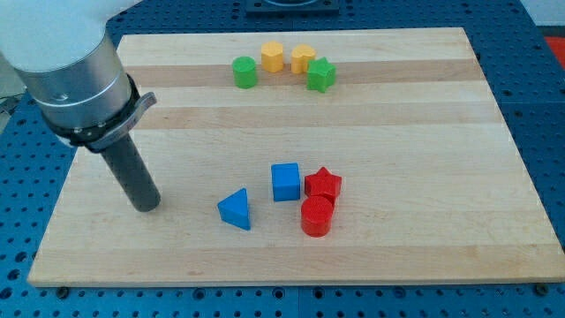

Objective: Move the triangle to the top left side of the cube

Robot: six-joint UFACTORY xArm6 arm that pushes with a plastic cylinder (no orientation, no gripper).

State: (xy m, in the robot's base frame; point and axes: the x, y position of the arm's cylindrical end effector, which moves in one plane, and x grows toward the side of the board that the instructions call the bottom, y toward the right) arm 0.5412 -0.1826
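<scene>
The blue triangle (236,209) lies on the wooden board, just below and to the left of the blue cube (285,182). The two are a small gap apart. My tip (146,206) rests on the board well to the left of the triangle, at about the same height in the view. The dark rod rises up and to the left into the grey arm body.
A red star (323,185) touches the cube's right side and a red cylinder (316,216) sits just below it. Near the view's top are a green cylinder (244,71), a yellow hexagon (272,56), a yellow block (303,58) and a green star (321,75).
</scene>
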